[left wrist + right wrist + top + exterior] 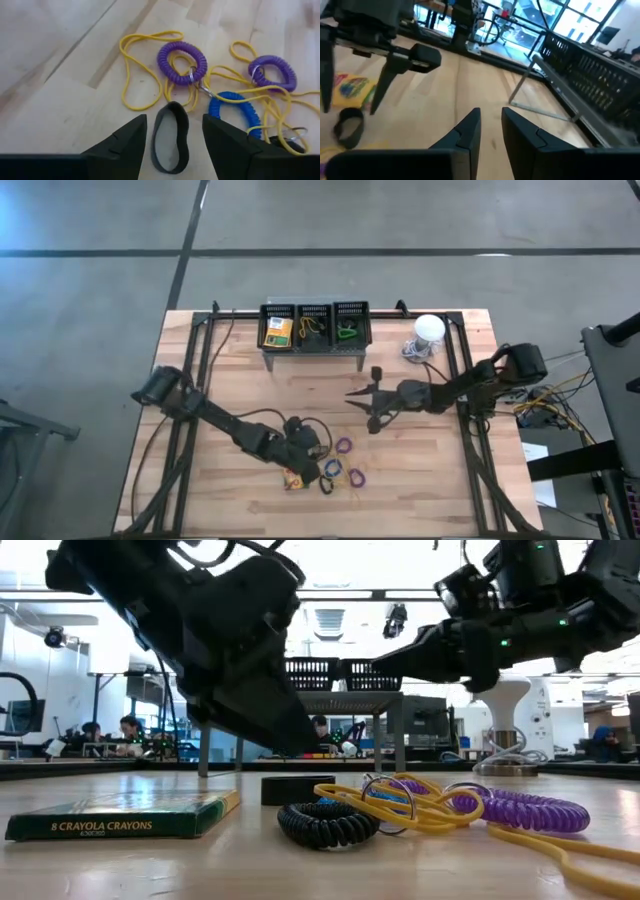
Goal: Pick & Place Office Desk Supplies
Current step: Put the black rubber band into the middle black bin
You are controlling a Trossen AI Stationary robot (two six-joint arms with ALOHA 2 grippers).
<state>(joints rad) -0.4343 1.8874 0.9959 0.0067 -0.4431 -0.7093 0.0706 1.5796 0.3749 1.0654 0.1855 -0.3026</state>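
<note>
My left gripper (175,119) is open and points down at the table's near middle (305,463). Its fingers stand on either side of a flat black elastic band (170,137) that lies on the wood, with gaps on both sides. Beyond it lie two purple coil loops (182,62), a blue coil loop (235,107) and tangled yellow rubber bands (137,75). A black coil loop (325,823) and a yellow-and-green crayon box (120,815) lie flat nearby. My right gripper (362,408) is open and hovers above the table's middle, holding nothing.
A black three-compartment tray (315,325) on a grey stand sits at the far edge. It holds a crayon box (279,332), yellow bands and a green loop. A white dome (428,330) stands at the far right. Bare wood lies between tray and pile.
</note>
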